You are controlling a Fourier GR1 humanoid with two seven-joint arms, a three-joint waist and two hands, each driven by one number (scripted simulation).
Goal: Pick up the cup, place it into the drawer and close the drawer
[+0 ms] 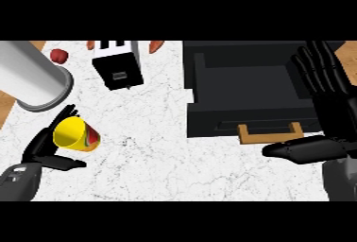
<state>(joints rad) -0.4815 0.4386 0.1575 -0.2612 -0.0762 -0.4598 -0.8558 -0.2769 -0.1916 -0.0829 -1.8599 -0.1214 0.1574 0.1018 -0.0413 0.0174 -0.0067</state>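
Fingers (61,118) of your left hand (42,149) are open around the yellow plastic cup (75,134) at lower left on the white marble bench (153,156); the open black drawer (244,90) lies far right, near your open right hand (314,149).

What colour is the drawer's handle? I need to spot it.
Tan, on the black drawer's handle, head view.

Yellow cup (74,134) stands upright on the white marbled counter (160,160), well left of the open black drawer (244,90). Left hand (43,150) is open around the cup from the side away from the drawer. Right hand (322,108) lies with fingers straight over the drawer's right edge, thumb beside the tan handle (270,133). Toaster (118,65) stands just left of the drawer.
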